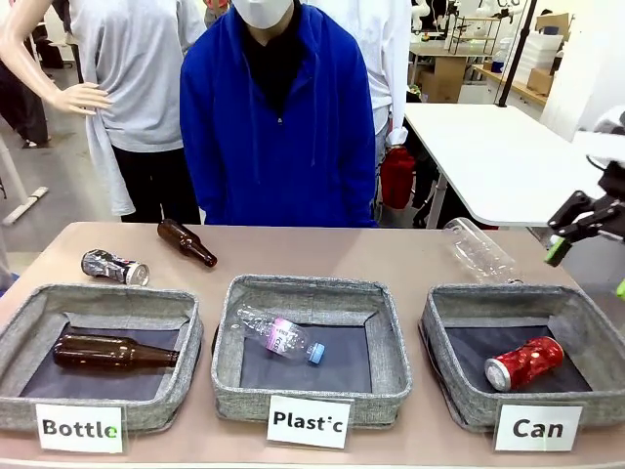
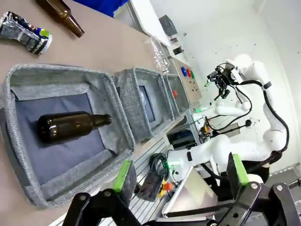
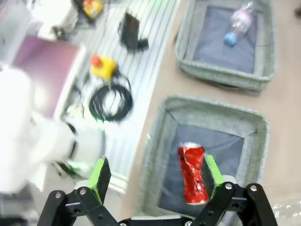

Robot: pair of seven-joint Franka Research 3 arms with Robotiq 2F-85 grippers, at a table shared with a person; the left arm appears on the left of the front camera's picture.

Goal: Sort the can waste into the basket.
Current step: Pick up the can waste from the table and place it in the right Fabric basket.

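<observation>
showing two cans: red can (image 1: 524, 362) in bin (image 1: 454, 391), silver can (image 1: 114, 267) on table (image 1: 342, 249) near brown bottle (image 1: 187, 242); holding left gripper (image 2: 179, 173) and right gripper (image 3: 156, 170) wide, empty.

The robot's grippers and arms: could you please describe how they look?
The right gripper and left gripper are black, jointed linkages with bolted pivots, each finger tipped with a bright green pad. In the left wrist view the right arm is white, in rounded segments, with a black cable looping along it.
</observation>
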